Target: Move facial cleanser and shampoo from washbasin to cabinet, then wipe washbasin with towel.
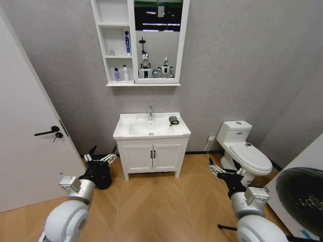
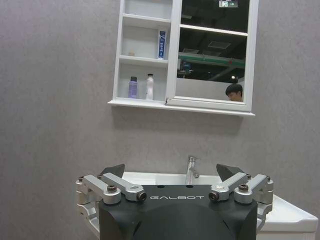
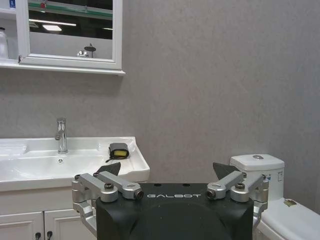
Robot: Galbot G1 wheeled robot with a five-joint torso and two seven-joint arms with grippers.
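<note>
Head view: left gripper [image 1: 100,158] and right gripper [image 1: 220,169] low, fingers spread wide, empty, well short of washbasin [image 1: 132,119]. Two bottles [image 1: 120,74] already on cabinet [image 1: 115,45] shelf. Towel [image 1: 173,120] on basin's right rim. Advice: drive closer, approach towel from above, pinch bundle centre.
</note>
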